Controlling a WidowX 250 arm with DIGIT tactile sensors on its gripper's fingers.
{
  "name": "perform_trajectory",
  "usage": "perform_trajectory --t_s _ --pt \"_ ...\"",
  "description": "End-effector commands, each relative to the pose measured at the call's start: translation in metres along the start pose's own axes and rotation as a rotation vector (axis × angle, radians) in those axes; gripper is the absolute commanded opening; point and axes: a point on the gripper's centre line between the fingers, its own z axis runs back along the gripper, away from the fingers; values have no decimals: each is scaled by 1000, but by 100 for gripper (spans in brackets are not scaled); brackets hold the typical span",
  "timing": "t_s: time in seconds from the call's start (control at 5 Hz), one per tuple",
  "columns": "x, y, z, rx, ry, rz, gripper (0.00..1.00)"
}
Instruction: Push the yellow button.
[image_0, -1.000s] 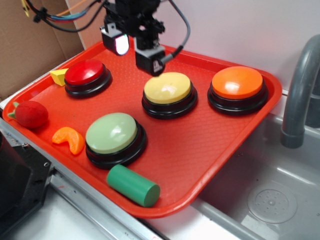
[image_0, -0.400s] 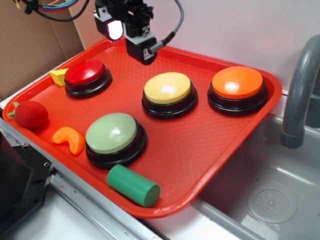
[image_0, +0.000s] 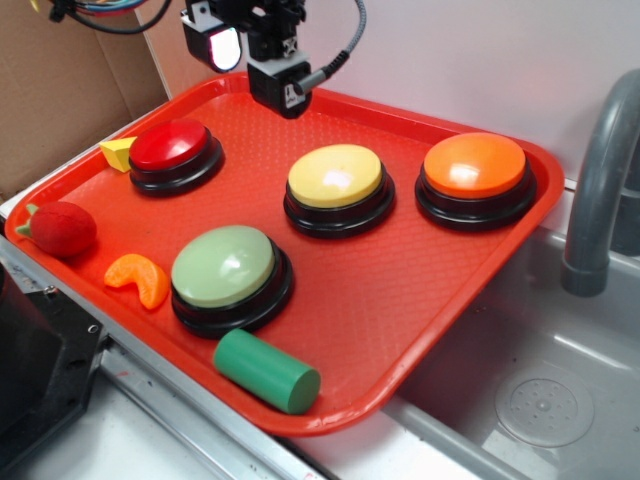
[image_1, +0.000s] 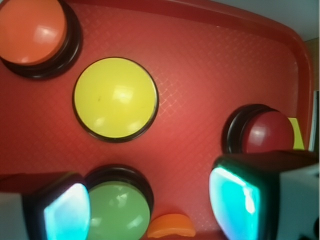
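The round, pale yellow domed plastic button (image_0: 336, 176) on its black base is rigid and likely slippery; press its crown centre. The black gripper (image_0: 245, 45), fingers spread wide and empty, hangs above and to the left of the button.

Red tray (image_0: 400, 290) as landmark: on it red button (image_0: 171, 147), orange button (image_0: 474, 166), green button (image_0: 223, 266), green cylinder (image_0: 266, 370) (lying flat, front edge), orange slice (image_0: 140, 278), strawberry (image_0: 60, 228). Grey faucet (image_0: 600, 170) right of tray.
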Motion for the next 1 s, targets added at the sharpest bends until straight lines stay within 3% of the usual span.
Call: perform_trajectory --t_s 0.0,0.8 --pt "-3 8 25 -21 -99 14 100" --pt "-17 12 46 7 -126 41 100"
